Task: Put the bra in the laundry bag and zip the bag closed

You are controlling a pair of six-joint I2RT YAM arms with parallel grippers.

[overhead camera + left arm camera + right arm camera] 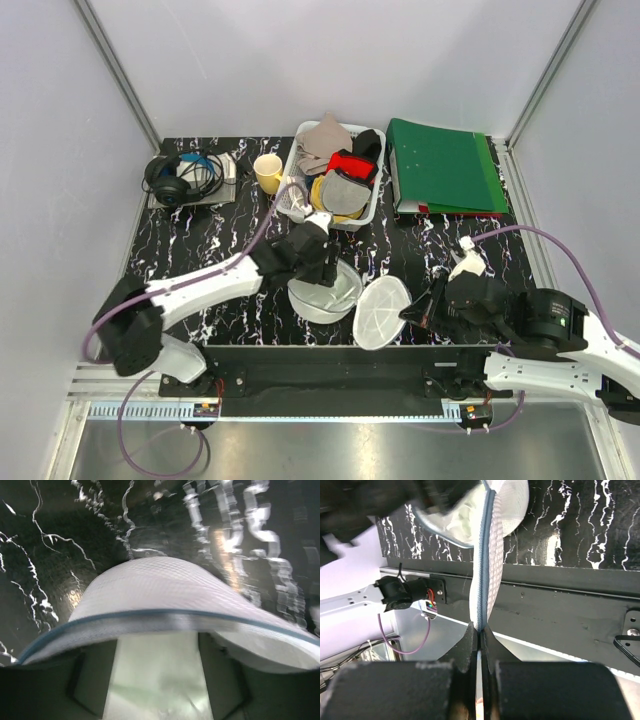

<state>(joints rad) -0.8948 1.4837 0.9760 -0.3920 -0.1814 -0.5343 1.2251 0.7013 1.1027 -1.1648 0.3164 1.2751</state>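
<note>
The white mesh laundry bag lies open near the table's front edge, its round flap folded out to the right. My left gripper is down in the bag's open half, open around the off-white bra, which fills the gap between the dark fingers. The bag's blue-zipped rim arches in front of them. The bra also shows in the right wrist view, inside the bag. My right gripper is shut on the flap's zip rim, pinched at the fingertips.
A white lattice basket with grey, red and yellow garments stands at the back centre. A yellow cup is left of it, black headphones at the back left, a green binder at the back right. The black front rail runs below the flap.
</note>
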